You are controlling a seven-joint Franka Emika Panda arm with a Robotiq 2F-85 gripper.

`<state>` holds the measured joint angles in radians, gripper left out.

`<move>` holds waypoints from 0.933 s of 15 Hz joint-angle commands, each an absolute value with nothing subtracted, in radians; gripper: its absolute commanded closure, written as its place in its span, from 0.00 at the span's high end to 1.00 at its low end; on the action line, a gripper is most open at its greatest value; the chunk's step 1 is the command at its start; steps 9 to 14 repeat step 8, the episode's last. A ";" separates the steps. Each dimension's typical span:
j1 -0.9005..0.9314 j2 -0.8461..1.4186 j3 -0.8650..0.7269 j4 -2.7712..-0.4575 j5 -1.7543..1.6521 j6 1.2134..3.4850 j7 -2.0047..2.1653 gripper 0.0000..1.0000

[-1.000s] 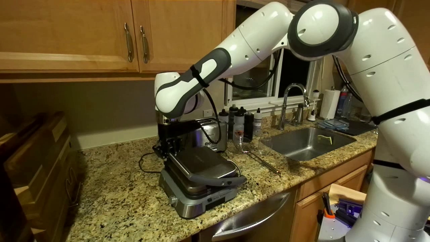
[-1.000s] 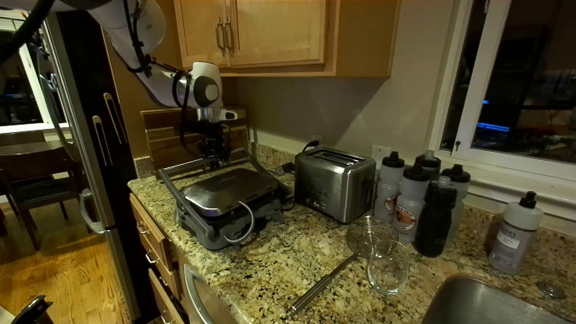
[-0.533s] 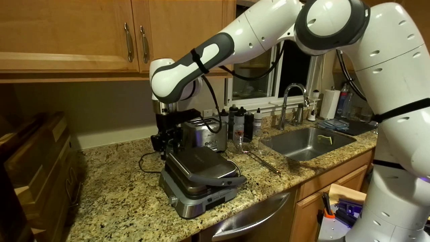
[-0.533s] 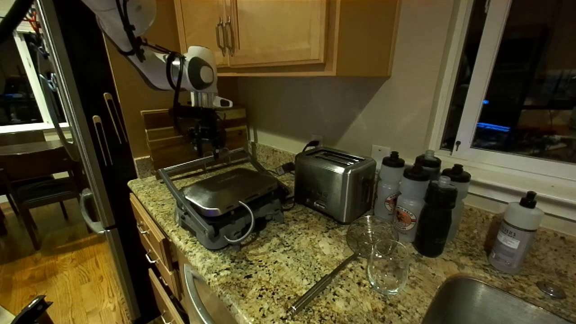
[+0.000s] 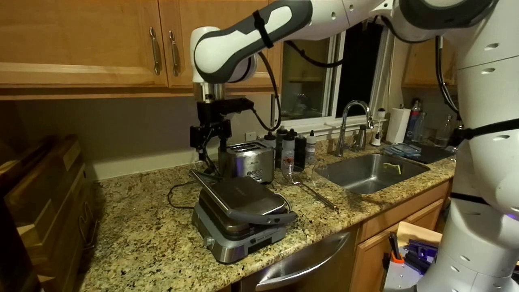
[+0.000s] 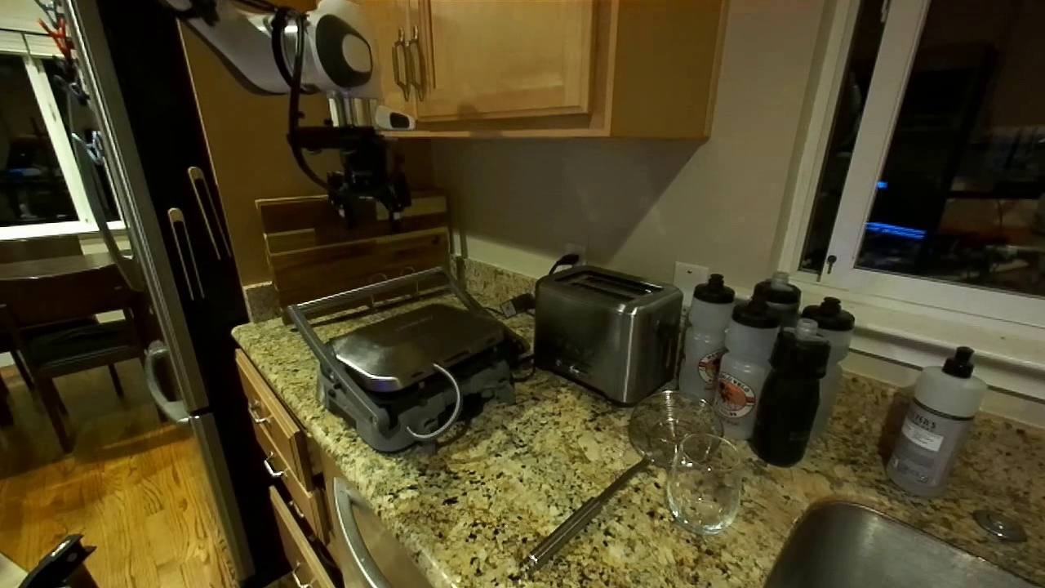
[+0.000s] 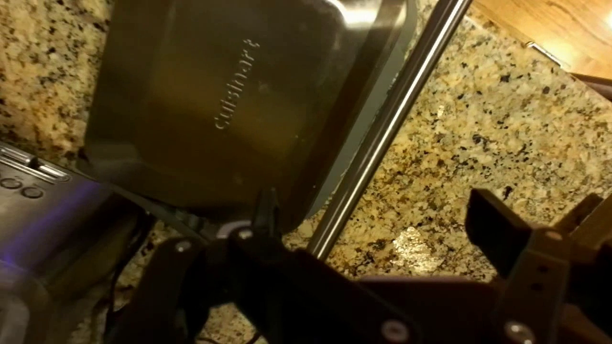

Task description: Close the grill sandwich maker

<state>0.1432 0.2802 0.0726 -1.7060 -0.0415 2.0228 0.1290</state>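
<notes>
The grill sandwich maker (image 5: 243,211) stands on the counter with its lid (image 6: 420,339) lowered over the base, seen in both exterior views. Its bar handle (image 6: 371,291) juts out along one side of the lid. In the wrist view the lid's embossed top (image 7: 229,95) fills the upper left, and the metal handle (image 7: 382,138) crosses diagonally. My gripper (image 7: 376,208) stands open above the handle with its fingers wide apart. In both exterior views there is a visible gap between the gripper (image 6: 373,219) and the grill. Nothing is held.
A toaster (image 6: 608,335) stands beside the grill near the wall. Several bottles (image 6: 759,367), a glass (image 6: 704,482) and a sink (image 5: 375,172) lie further along. Wooden boards (image 5: 48,202) lean at the counter's other end. Cabinets (image 5: 81,44) hang above.
My gripper has risen from beside the handle to well above it, and its fingers have spread. The grill and its lid have stayed where they were.
</notes>
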 commanded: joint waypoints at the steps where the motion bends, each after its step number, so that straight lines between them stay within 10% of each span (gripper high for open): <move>1: 0.115 0.098 0.057 -1.877 -0.054 2.017 0.120 1.00; 14: 0.114 0.177 0.068 -1.795 -0.047 2.019 0.128 1.00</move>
